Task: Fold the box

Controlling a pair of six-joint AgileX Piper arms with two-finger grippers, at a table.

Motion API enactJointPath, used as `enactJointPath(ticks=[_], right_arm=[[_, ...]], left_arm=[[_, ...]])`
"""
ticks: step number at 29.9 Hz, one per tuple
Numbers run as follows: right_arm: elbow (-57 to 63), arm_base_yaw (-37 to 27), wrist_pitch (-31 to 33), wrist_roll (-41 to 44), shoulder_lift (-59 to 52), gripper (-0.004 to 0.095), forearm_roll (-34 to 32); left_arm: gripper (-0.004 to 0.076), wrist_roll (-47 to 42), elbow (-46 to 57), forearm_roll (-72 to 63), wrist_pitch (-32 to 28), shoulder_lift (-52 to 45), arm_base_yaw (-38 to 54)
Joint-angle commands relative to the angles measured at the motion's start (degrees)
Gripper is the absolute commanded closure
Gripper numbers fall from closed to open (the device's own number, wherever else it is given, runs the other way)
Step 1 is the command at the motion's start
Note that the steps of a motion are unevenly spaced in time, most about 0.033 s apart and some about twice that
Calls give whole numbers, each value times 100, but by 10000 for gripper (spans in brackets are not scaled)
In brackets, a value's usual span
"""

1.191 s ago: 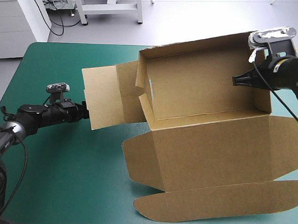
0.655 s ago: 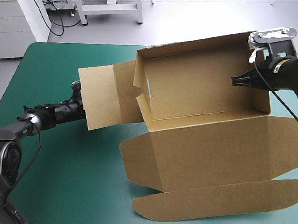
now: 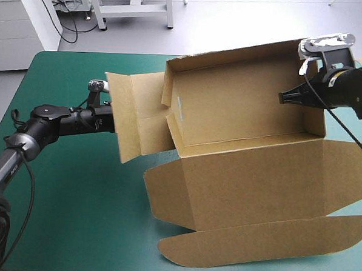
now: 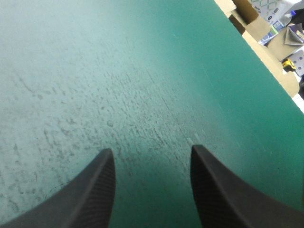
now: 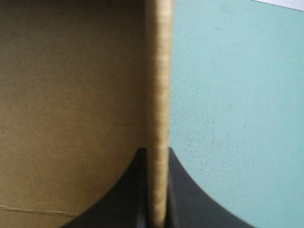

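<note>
Now the box (image 3: 245,175) sits on the table's (image 3: 63,184) right half, walls up, lid (image 3: 266,243) flat toward near edge; its left end flap (image 3: 130,117) stands steeper vs. just before. Left claw (image 4: 152,159) is open just beside that flap, fingers (image 4: 92,190) apart over teal-green table. Right claw (image 5: 156,154) grips the far-right wall (image 5: 156,71), board btw. its fingers.

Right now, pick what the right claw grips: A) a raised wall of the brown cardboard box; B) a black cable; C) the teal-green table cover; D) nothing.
A: the right wrist view shows the right claw all but shut on a wall edge of the brown cardboard box.
</note>
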Motion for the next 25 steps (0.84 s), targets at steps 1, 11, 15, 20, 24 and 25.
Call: enactJointPath(ticks=[1, 11, 15, 20, 24, 25], right_arm=[[-166, 0, -108, 33, 47, 926, 257], [-166, 0, -426, -121, 401, 925, 732], [-166, 0, -426, -120, 517, 925, 610], [-166, 0, -458, -120, 654, 925, 610], [-166, 0, -470, -120, 722, 924, 610], [-166, 0, -470, -120, 720, 924, 610]], left_arm=[[376, -272, -181, -113, -112, -601, -61], [376, -403, -181, -168, -329, -797, -557], [376, -403, -196, -365, -85, -878, -557], [375, -367, -196, -540, -12, -1032, -557], [375, -323, -196, -909, 97, -1045, -557], [375, -259, -196, -978, 107, -1045, -557]])
